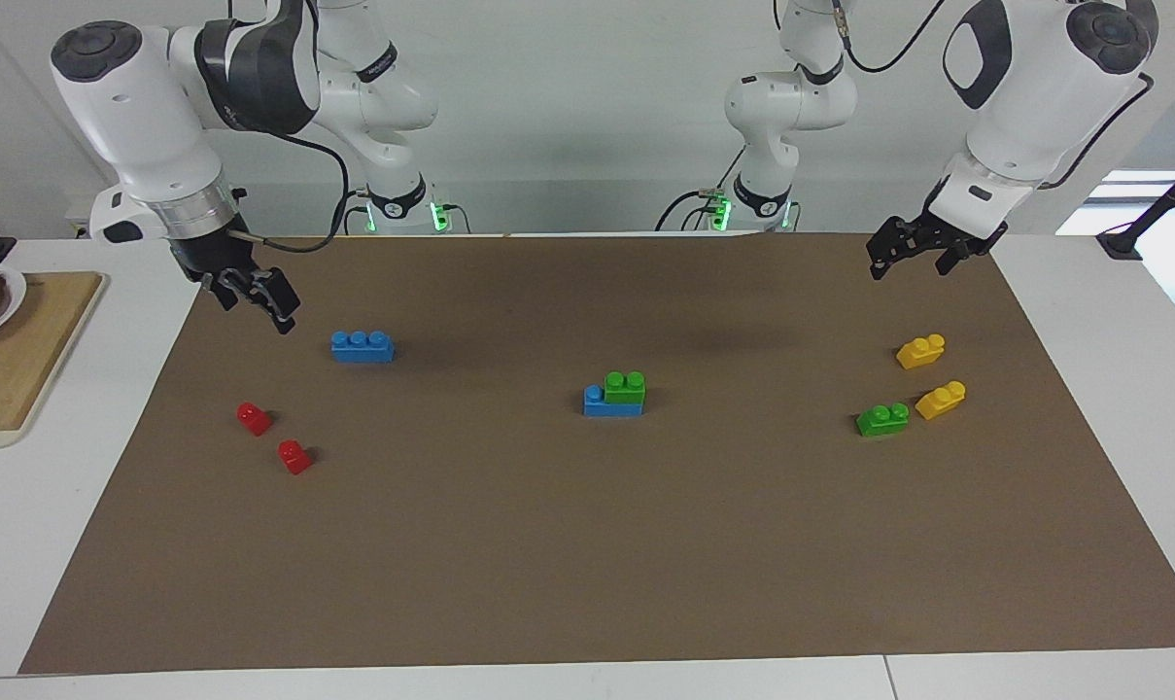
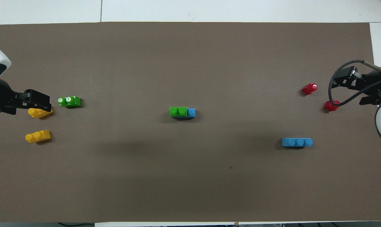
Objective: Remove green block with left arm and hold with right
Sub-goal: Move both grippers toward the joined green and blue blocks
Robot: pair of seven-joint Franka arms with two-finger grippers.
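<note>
A green block (image 1: pixel 626 387) with two studs sits stacked on a blue brick (image 1: pixel 606 404) in the middle of the brown mat; the pair also shows in the overhead view, green block (image 2: pixel 177 111) on blue brick (image 2: pixel 191 112). A second green block (image 1: pixel 882 419) lies loose beside two yellow bricks toward the left arm's end. My left gripper (image 1: pixel 911 262) hangs open and empty above the mat near those yellow bricks; in the overhead view the left gripper (image 2: pixel 40 101) overlaps one of them. My right gripper (image 1: pixel 257 297) hangs open and empty over the mat's edge at the right arm's end, and also shows in the overhead view (image 2: pixel 344 88).
A loose blue three-stud brick (image 1: pixel 362 346) and two red bricks (image 1: pixel 254 417) (image 1: pixel 294 456) lie toward the right arm's end. Two yellow bricks (image 1: pixel 920 351) (image 1: pixel 941 400) lie toward the left arm's end. A wooden board (image 1: pixel 23 360) with a plate stands off the mat.
</note>
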